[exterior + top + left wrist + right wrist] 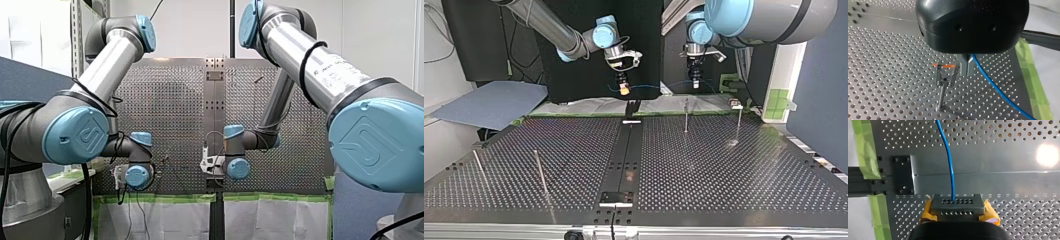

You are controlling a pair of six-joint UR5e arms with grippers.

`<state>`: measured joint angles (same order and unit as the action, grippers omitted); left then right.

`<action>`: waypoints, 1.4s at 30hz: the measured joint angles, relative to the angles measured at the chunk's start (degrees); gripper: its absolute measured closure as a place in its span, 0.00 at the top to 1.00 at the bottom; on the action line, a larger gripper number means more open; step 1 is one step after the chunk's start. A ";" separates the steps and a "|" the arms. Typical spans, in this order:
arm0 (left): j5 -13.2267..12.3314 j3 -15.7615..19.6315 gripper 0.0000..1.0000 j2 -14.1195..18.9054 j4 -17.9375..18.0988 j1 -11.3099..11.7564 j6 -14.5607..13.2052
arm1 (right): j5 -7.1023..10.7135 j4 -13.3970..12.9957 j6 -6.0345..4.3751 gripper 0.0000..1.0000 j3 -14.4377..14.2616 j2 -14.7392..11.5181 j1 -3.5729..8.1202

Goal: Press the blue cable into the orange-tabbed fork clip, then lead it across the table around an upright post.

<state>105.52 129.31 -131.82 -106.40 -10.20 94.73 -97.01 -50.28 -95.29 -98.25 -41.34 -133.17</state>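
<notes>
Under L claw (965, 72), blue cable (998, 92) end hidden

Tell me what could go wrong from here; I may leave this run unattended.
1. In the left wrist view my left gripper holds the blue cable beside the orange-tabbed fork clip, not over its slot; pressing down may miss it or bend its thin stem.
2. My right gripper holds the same cable; pulling apart could make it slip.
</notes>
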 joint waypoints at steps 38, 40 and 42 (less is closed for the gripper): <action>-5.43 -9.89 0.00 -3.99 -6.83 5.72 5.00 | 3.38 2.73 1.14 0.00 7.33 4.27 1.31; -5.67 -10.42 0.00 -4.95 -6.74 5.96 5.35 | 3.52 2.72 1.34 0.00 7.34 4.28 1.29; -6.06 -11.06 0.00 -5.96 -6.96 6.28 6.07 | 3.60 2.72 1.48 0.00 7.37 4.31 1.28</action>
<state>99.46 118.24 -137.79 -113.36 -3.92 100.80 -93.41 -47.56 -93.80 -90.88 -37.03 -131.89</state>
